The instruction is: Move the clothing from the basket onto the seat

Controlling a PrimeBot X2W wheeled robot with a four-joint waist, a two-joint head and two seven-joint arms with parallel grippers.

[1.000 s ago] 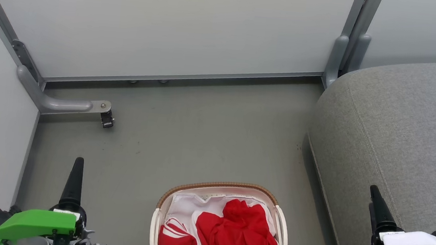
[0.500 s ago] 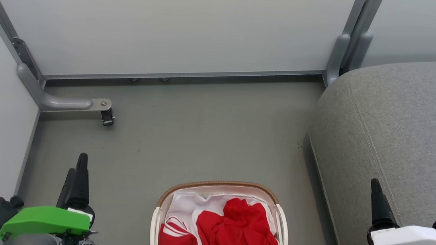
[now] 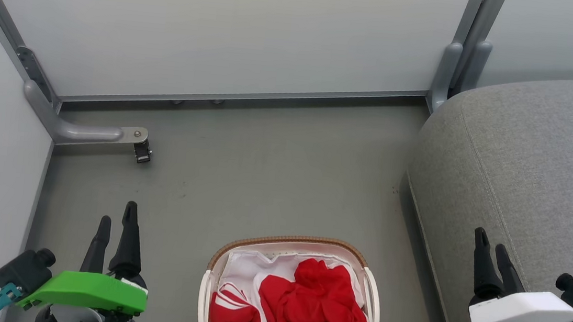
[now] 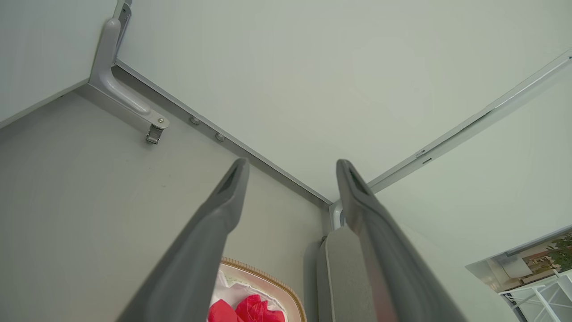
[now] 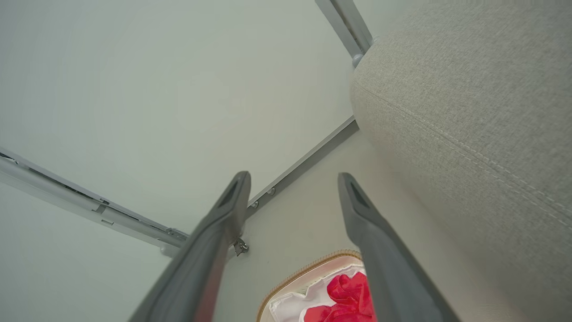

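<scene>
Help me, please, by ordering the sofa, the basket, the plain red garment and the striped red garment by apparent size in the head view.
1. sofa, cut off at the right edge
2. basket, cut off at the bottom
3. plain red garment
4. striped red garment, partly covered, so its real size is unsure

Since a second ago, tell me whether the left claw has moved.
Yes. The left claw has shifted rightward, closer to the basket, and has twisted clearly.
</scene>
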